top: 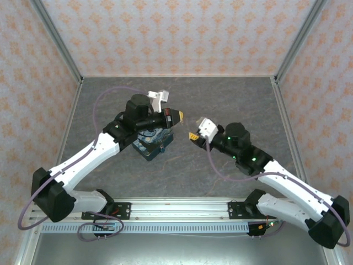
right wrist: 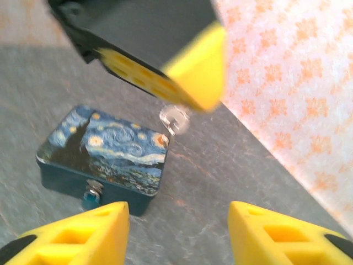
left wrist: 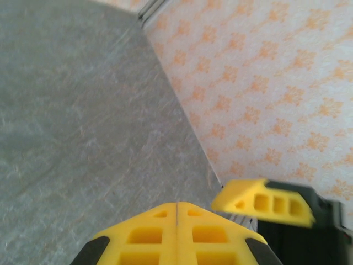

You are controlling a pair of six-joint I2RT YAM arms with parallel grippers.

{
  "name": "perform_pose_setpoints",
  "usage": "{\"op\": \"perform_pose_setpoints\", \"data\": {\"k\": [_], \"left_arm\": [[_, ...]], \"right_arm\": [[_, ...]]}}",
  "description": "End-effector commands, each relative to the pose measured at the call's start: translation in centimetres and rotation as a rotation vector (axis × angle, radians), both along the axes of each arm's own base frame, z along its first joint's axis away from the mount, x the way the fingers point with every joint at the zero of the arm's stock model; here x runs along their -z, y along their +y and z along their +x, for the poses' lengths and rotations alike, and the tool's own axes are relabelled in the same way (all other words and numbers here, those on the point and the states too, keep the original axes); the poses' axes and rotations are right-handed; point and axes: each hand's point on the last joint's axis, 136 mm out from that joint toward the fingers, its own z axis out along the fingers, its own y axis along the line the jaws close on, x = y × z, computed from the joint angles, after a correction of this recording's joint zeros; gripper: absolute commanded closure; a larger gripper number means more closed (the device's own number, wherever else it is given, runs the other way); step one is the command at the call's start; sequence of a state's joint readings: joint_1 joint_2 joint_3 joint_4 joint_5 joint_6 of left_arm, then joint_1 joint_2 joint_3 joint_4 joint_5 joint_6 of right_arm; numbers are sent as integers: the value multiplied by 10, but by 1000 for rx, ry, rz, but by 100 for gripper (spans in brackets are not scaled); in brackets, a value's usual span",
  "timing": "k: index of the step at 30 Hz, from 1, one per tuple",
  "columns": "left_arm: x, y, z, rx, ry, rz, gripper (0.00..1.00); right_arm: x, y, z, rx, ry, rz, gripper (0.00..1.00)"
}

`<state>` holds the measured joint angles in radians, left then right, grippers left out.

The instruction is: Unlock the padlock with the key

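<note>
The padlock [right wrist: 91, 196], tiny and teal with a metal top, hangs on the front of a painted blue-and-yellow box [right wrist: 105, 148]; from above it shows as a blue speck [top: 162, 149]. My left gripper [top: 180, 115] hovers above the box's right end, its jaws pressed together [left wrist: 176, 212]. A small silvery key [right wrist: 175, 120] sticks out below its fingertips [right wrist: 193, 77], pinched there. My right gripper [right wrist: 179, 223] stands open just to the right, facing the left one, with nothing between its fingers [right wrist: 83, 232].
The box [top: 150, 144] lies on the grey table under the left wrist. One right finger [left wrist: 265, 201] sits close beside the left fingertips. Patterned walls [top: 309, 110] enclose the table on three sides.
</note>
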<state>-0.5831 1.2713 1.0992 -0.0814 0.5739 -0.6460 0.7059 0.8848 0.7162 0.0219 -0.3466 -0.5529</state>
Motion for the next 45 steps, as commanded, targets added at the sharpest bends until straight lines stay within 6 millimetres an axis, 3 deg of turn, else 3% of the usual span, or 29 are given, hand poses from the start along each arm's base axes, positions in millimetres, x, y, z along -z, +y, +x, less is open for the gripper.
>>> {"op": "perform_pose_setpoints", "data": {"k": [1,4,8,15,20,30,45], "left_arm": [[-27,3,-1,-1,-166,-20,100],[-41,5,-6,5,-229,-58,100],[-60,8,-13,6,-307,-115,100],[-82,11,-28,39,-388,-167,100],[-85,12,-29,42,-393,-172,100],[-87,9,-28,48,-387,-185,100],[-85,9,-28,47,-381,-177,100]], "right_arm": [[-31,6,-19,-157,144,319,45],[-57,-1,-19,-237,197,562,39],[-75,2,-22,-339,300,724,37],[-95,13,-18,-458,462,871,35],[-106,25,-18,-542,559,861,35],[-99,40,-7,-553,648,821,42],[-94,55,-7,-563,686,761,59]]}}
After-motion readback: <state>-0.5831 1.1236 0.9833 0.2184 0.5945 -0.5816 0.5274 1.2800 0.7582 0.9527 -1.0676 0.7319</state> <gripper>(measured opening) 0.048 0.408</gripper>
